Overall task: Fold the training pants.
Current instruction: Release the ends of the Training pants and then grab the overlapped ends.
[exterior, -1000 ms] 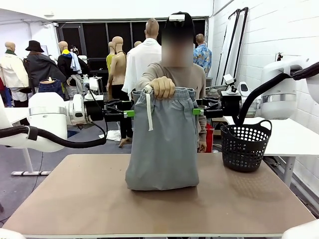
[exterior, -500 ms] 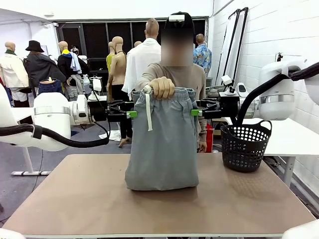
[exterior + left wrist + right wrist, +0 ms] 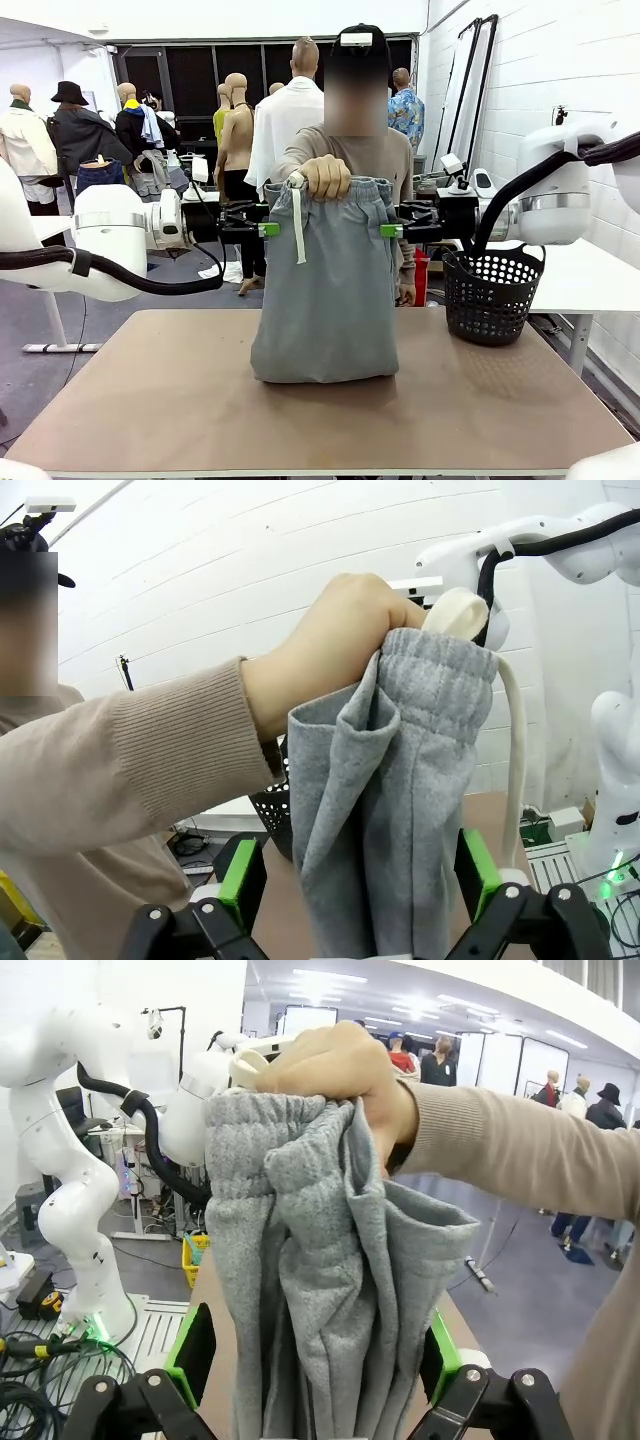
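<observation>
A person's hand (image 3: 325, 176) holds the light-grey training pants (image 3: 325, 290) up by the bunched waistband, their lower end resting on the table (image 3: 150, 400). A white drawstring (image 3: 299, 225) hangs down the front. My left gripper (image 3: 268, 229) stands open at the pants' left edge just below the waistband, and my right gripper (image 3: 392, 230) stands open at the right edge. In the left wrist view the pants (image 3: 390, 810) hang between the green pads (image 3: 240, 880) of the left gripper (image 3: 360, 880). The right gripper (image 3: 312, 1352) has the grey fabric (image 3: 320, 1290) between its spread fingers too.
A black perforated basket (image 3: 492, 292) stands on the table's right side, just below my right arm. The front half of the brown tabletop is bare. The person stands behind the far edge.
Both grippers have closed in sideways on the pants' upper edges, the left moving right and the right moving left. The person's hand and the pants have stayed still.
</observation>
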Robot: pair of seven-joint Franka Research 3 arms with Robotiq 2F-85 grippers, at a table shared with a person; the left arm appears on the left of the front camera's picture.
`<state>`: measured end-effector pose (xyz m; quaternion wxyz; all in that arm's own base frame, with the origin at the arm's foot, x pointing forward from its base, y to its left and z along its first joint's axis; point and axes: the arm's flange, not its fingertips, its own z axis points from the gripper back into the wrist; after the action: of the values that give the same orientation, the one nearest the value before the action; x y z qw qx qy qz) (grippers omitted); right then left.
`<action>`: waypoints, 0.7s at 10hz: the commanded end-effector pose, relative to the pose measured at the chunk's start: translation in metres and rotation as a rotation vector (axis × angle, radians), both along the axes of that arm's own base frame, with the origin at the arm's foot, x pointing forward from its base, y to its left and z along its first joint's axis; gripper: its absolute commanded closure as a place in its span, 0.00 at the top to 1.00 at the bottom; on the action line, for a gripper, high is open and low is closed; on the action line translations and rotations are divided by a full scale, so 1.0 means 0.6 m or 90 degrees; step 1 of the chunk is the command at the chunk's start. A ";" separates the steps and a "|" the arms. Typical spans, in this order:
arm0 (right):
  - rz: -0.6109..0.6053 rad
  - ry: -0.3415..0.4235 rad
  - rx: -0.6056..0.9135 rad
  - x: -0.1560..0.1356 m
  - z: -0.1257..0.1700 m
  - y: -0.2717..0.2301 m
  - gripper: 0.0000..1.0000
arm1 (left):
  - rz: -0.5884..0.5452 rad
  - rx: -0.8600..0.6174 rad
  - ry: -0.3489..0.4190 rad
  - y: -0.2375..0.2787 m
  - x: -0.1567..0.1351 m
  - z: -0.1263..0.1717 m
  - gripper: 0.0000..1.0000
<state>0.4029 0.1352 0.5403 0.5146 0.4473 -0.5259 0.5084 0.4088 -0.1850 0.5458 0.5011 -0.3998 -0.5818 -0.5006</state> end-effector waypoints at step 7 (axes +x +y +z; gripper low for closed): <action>-0.043 -0.025 0.020 0.009 -0.010 0.043 1.00 | -0.017 0.031 -0.037 -0.032 0.014 -0.006 1.00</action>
<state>0.4054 0.1540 0.5373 0.5213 0.4246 -0.5530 0.4921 0.4129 -0.1984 0.5426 0.4911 -0.3928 -0.5771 -0.5210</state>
